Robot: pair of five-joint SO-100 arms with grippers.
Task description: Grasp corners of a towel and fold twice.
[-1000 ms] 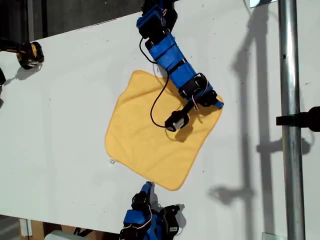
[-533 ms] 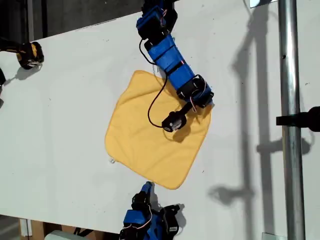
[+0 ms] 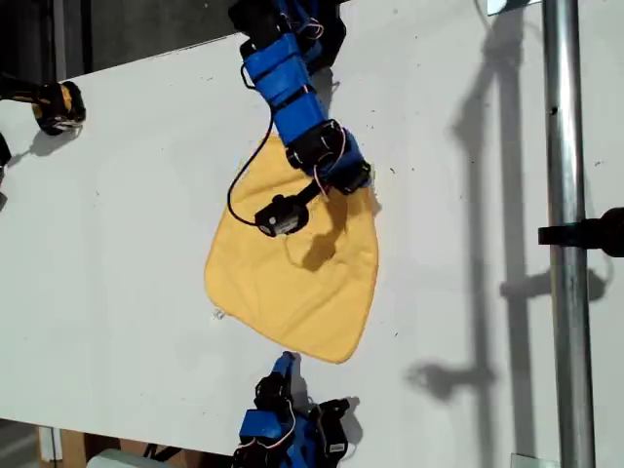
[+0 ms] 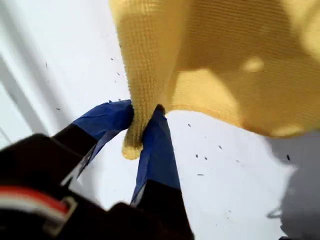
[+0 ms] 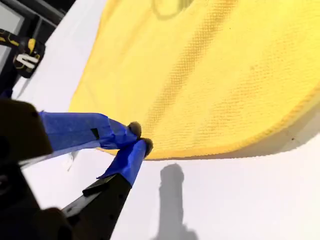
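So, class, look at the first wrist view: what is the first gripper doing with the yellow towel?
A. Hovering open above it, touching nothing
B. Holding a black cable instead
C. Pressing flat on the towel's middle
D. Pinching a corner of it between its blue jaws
D: in the first wrist view, my first gripper has its blue jaws closed on a hemmed corner of the towel, which hangs lifted off the white table.

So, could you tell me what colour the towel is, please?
The towel is plain yellow-orange with no pattern; the second wrist view shows it best.
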